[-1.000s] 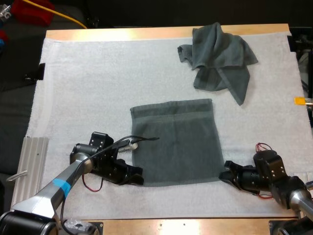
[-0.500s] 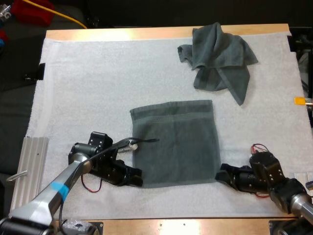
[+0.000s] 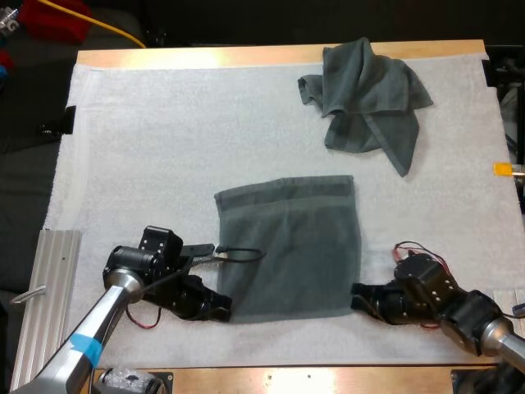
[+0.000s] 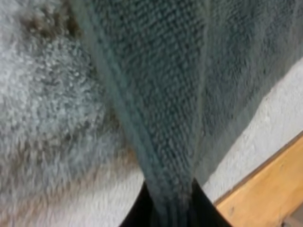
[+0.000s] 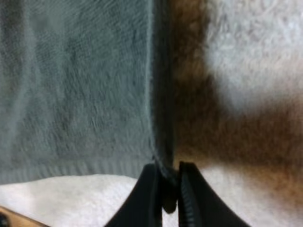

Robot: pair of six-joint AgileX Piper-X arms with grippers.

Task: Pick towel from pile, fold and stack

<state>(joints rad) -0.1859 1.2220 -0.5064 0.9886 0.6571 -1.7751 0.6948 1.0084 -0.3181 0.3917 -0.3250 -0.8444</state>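
A dark grey-green towel (image 3: 289,245) lies spread flat in the middle of the white mat (image 3: 164,139). My left gripper (image 3: 223,308) is shut on the towel's near left corner; in the left wrist view the cloth (image 4: 156,94) is bunched between the black fingers (image 4: 137,215). My right gripper (image 3: 358,297) is shut on the near right corner, and the right wrist view has the towel's edge (image 5: 158,118) pinched between the two fingers (image 5: 147,198). A second towel (image 3: 369,98), crumpled, sits at the mat's far right.
A ribbed metal plate (image 3: 47,279) lies off the mat's left edge. The wooden table edge (image 3: 271,379) runs close along the near side of both grippers. Open mat stretches over the far left and centre.
Both grippers have closed in on the towel's near corners and drawn them toward the near edge. The towel has slid nearer and narrowed at its near end.
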